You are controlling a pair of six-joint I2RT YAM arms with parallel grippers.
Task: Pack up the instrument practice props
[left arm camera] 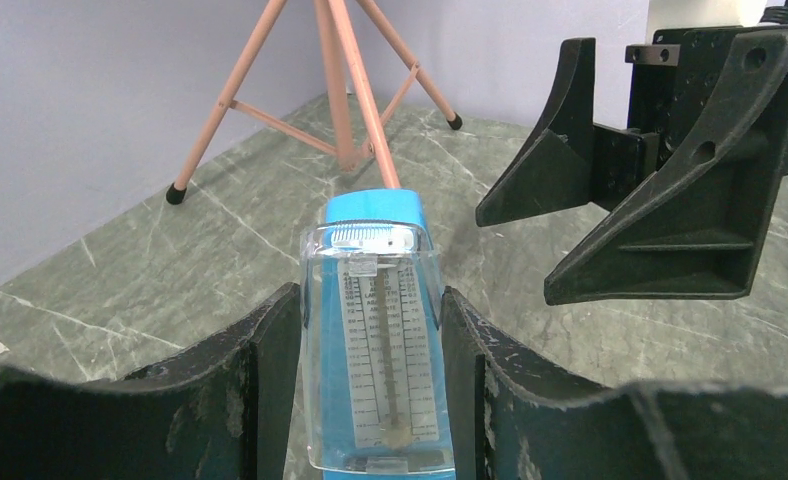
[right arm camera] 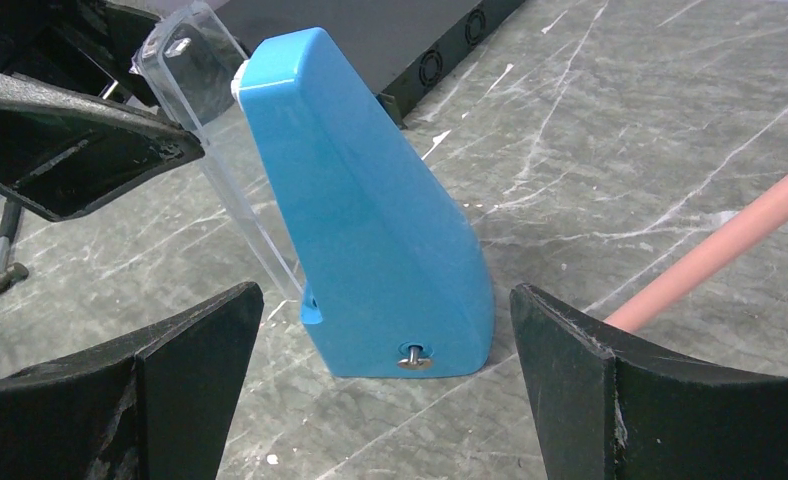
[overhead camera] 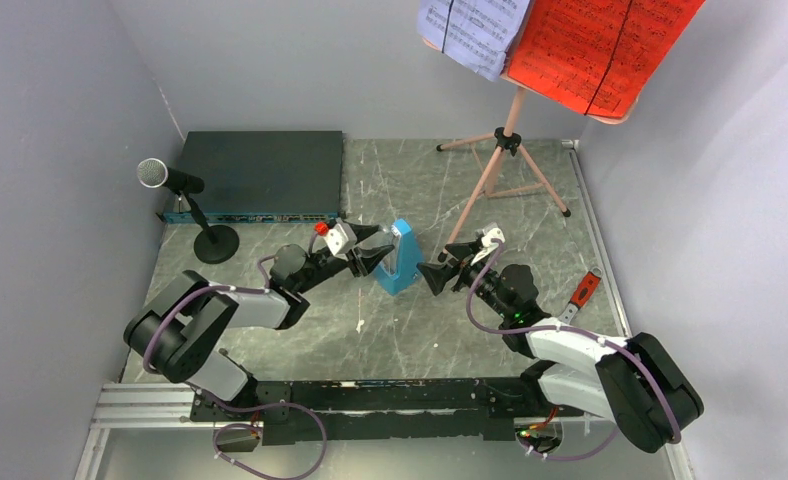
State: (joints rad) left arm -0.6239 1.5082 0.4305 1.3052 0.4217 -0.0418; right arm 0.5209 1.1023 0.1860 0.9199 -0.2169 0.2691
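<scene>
Left pincer (left arm camera: 370, 295) clamps the clear front cover of the small blue metronome (right arm camera: 370, 210), upright at the middle of the table (overhead camera: 390, 340); right pincer (right arm camera: 385, 290) gapes wide around its back, not touching. It looks like smooth, light, rigid plastic, probably slippery: take the lower blue body, as the cover may flex. Pink music stand (overhead camera: 510, 140) legs crowd the far right.

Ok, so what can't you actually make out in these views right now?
Top view: the music sheets are cut off by the upper edge, and their notes are too small to read.
Left wrist view: only the legs of the pink music stand show; the top edge cuts off the rest.
Left wrist view: the metronome base is hidden by the bottom edge and the left gripper.
Top view: the red-handled tool is too small to identify.
</scene>
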